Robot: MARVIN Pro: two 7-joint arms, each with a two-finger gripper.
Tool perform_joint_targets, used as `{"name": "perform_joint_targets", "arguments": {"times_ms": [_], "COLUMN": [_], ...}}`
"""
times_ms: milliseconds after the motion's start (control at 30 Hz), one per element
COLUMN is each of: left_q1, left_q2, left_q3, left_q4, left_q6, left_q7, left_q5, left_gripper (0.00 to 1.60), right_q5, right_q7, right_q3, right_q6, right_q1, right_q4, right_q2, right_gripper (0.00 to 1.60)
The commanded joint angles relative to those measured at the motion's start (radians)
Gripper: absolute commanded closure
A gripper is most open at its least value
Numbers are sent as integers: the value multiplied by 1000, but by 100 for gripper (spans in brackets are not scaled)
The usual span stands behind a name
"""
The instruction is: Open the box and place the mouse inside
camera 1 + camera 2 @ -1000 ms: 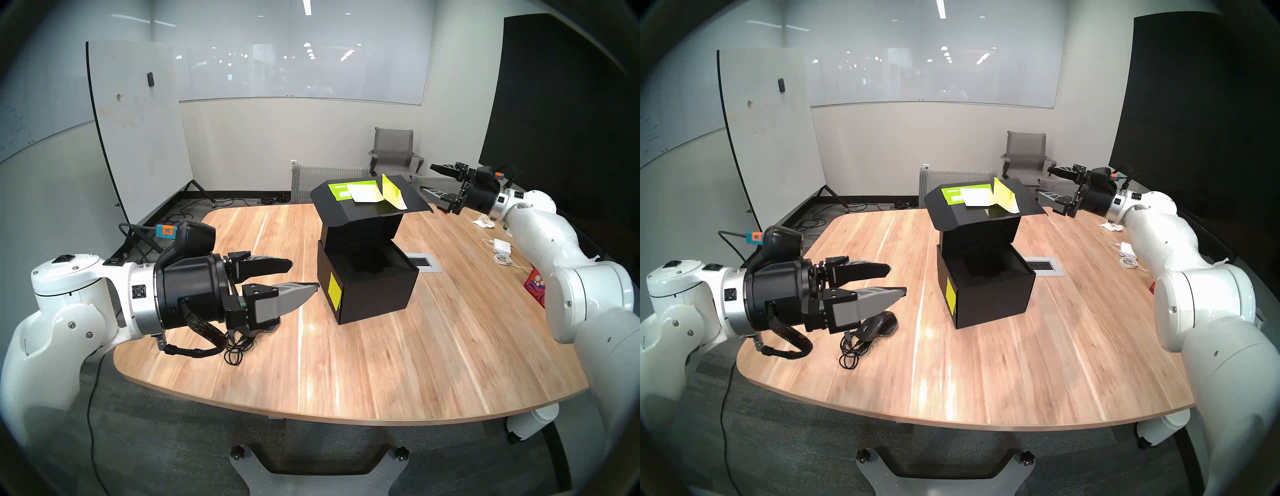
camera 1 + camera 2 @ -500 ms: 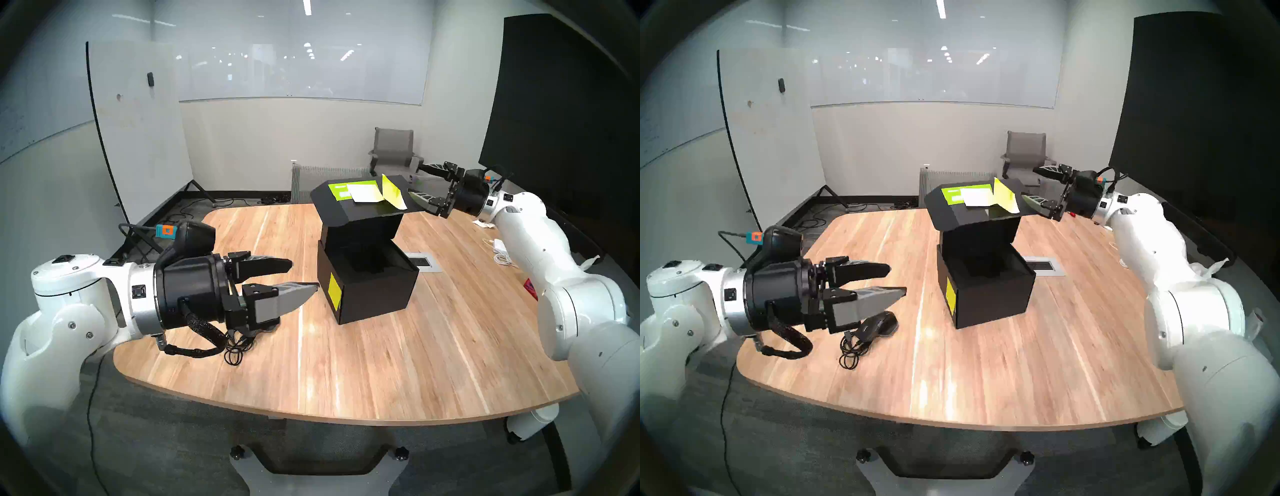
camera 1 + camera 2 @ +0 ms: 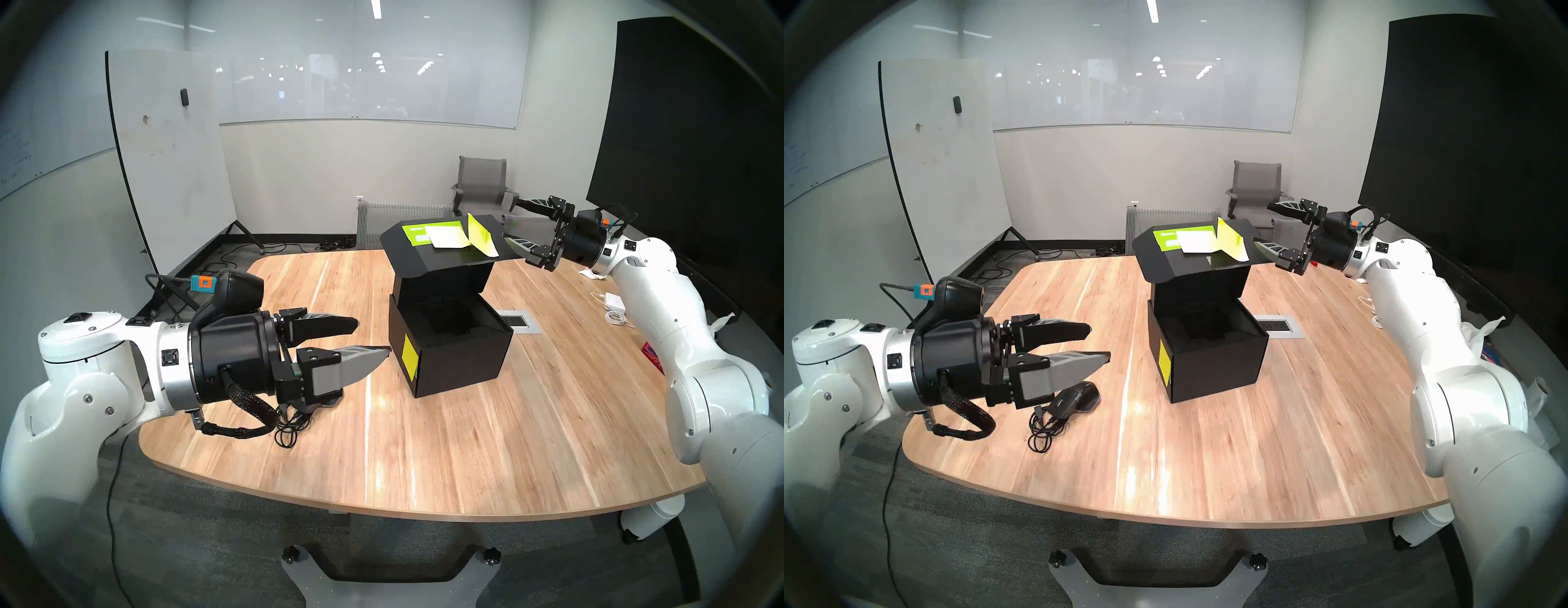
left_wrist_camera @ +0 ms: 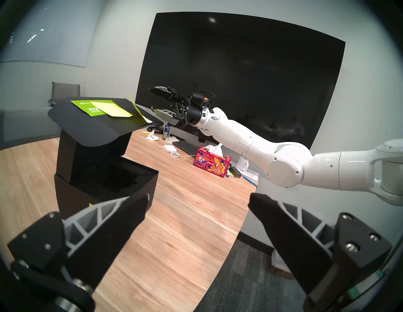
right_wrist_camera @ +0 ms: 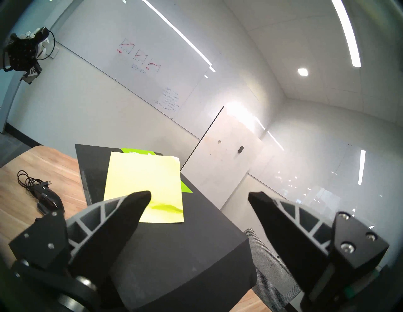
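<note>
The black box (image 3: 458,365) (image 3: 1216,365) stands mid-table with its inside showing. Its flap lid (image 3: 411,254) (image 4: 98,130) is raised and roughly level, carrying a green label and yellow sticky notes (image 5: 144,185). My right gripper (image 3: 511,221) (image 3: 1263,225) is open at the lid's right edge, with one finger above it and one at or under it. The black mouse (image 3: 1076,397) (image 5: 49,203) lies on the table with its coiled cable (image 3: 1040,429), just below my left gripper (image 3: 372,337) (image 4: 196,197). That gripper hovers open and empty, left of the box.
A white charger with cord (image 3: 613,303), a keyboard (image 4: 185,148), a red tissue box (image 4: 211,162) and a mug (image 4: 243,163) crowd the table's right side. A power outlet (image 3: 519,321) is set into the table just right of the box. A chair (image 3: 483,187) stands beyond.
My right gripper has moved left to the lid's right edge, its lower finger now reaching that edge. The lid, box, mouse and left arm have not moved.
</note>
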Motion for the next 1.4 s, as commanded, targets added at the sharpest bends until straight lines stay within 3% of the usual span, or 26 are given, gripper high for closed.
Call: {"name": "perform_joint_targets", "arguments": {"times_ms": [0, 100, 167, 333, 867, 1367], "left_q1": [-2, -2, -2, -2, -2, -2], "left_q2": [0, -1, -1, -1, -2, -3], "left_q3": [-6, -6, -6, -6, -8, -10], "left_q4": [-7, -7, -7, -7, -7, -7], "left_q6": [1, 1, 1, 2, 3, 5], "left_q7": [2, 2, 2, 2, 2, 2], "left_q5": [-2, -2, -2, -2, -3, -4], "left_gripper": [0, 0, 0, 0, 0, 0], "right_q5": [61, 80, 98, 133, 302, 394], "right_q7": [120, 91, 127, 135, 151, 151], "right_q3": [4, -2, 5, 5, 34, 77], "right_q6": [20, 27, 41, 59, 147, 230], "right_q1": [-49, -67, -96, -137, -342, -529], "right_q4": [-117, -131, -186, -227, -483, -600], "right_q2": [38, 43, 52, 55, 124, 168], "right_gripper": [0, 0, 0, 0, 0, 0]}}
